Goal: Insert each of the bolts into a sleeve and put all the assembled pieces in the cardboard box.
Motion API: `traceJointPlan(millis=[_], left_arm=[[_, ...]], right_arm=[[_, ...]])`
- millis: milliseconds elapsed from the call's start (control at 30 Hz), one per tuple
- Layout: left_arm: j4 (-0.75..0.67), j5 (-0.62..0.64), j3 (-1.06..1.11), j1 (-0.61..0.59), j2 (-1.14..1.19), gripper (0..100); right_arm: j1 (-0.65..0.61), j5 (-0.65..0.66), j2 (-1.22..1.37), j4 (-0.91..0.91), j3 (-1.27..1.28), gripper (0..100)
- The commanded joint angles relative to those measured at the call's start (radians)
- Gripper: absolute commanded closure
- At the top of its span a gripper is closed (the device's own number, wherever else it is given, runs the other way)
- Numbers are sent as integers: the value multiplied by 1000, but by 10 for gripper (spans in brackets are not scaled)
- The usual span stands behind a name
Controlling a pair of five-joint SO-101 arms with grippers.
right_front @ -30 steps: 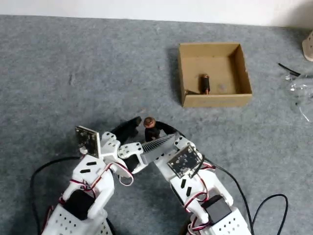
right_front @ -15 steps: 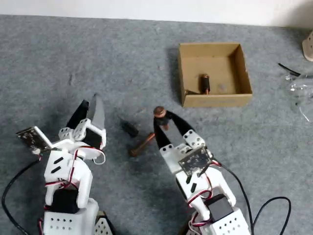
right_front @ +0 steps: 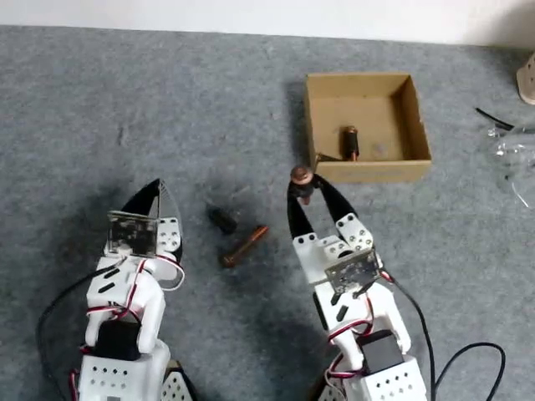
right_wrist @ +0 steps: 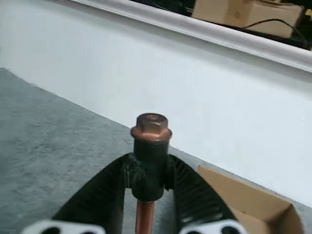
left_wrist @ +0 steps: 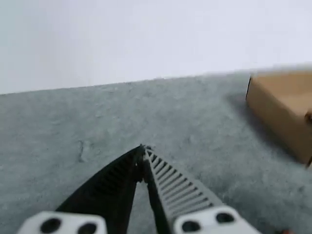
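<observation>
Right claw (right_front: 306,187) was clenched on an assembled piece (right_front: 301,175), bolt head up out of its dark sleeve, just off the lower left corner of the cardboard box (right_front: 372,172). I judged it rode upright so the bolt would not slip out before the drop. One finished piece (right_front: 349,142) lay inside the box. Left claw (right_front: 159,185) sat pinched closed and empty at centre left, with a loose sleeve (right_front: 222,220) and loose bolt (right_front: 244,246) between the arms on the grey desk (right_front: 100,100).
</observation>
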Motion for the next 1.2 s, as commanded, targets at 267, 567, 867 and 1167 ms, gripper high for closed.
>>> traceJointPlan(millis=[267, 567, 867, 1167], left_arm=[[37, -12, 8, 22, -4, 993], [34, -14, 22, 21, -4, 993], [34, -17, 28, 21, -4, 993], [34, -48, 28, 24, -4, 993]], right_arm=[[61, -5, -19, 53, 54, 994], [87, -8, 274, 35, -147, 993], [206, -87, 1184, -182, -679, 993], [371, -275, 1968, -182, -1334, 993]])
